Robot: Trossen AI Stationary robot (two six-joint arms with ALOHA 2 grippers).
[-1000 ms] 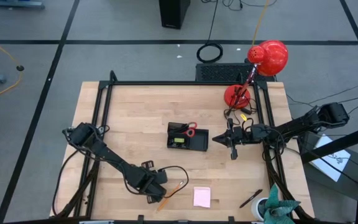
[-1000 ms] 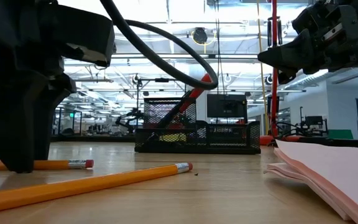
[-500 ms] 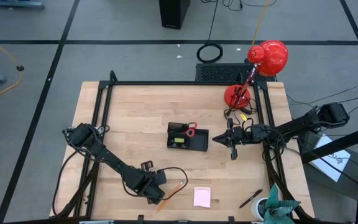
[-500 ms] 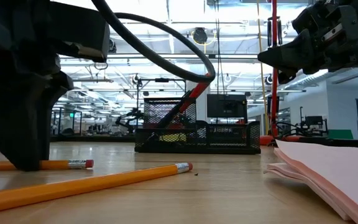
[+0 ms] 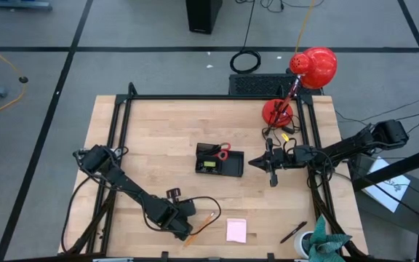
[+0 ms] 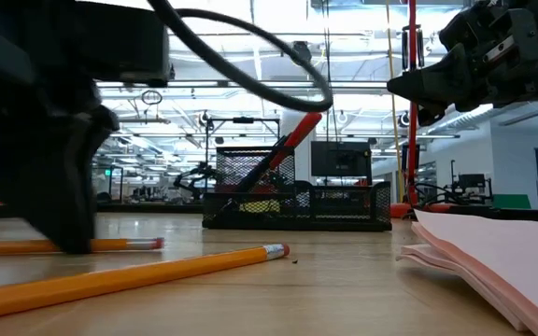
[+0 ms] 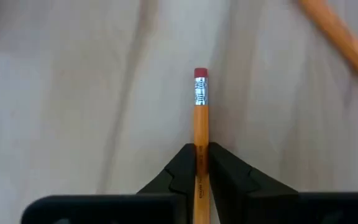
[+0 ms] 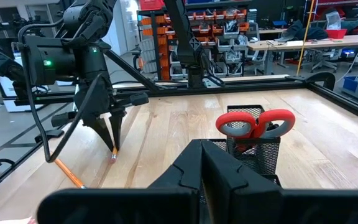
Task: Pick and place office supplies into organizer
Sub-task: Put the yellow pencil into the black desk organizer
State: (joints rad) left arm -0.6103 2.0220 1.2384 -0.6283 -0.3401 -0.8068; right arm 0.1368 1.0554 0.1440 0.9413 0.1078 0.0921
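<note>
L gripper [image 7: 201, 171] down at table, clamped on pencil [image 7: 200, 118], R gripper [image 5: 271, 170] closed near organizer [image 5: 220, 161]

Table [image 5: 158, 131]: pale wood, smooth matt finish, visible grain. Organizer [image 8: 253, 158]: black metal mesh. Scissors [image 8: 255, 122]: glossy red plastic handles. Pencil [image 7: 200, 134]: glossy orange paint, metal ferrule, pink rubber eraser. Sticky-note pad [image 6: 493, 257]: matt pink paper.

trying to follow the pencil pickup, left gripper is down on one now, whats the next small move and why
Probably lift straight up a little. In the left wrist view the left gripper has its fingers shut on a pencil still lying on the table, with a second pencil close beside it. A short vertical rise should clear that one before carrying toward the organizer. The right gripper waits beside the organizer.
</note>
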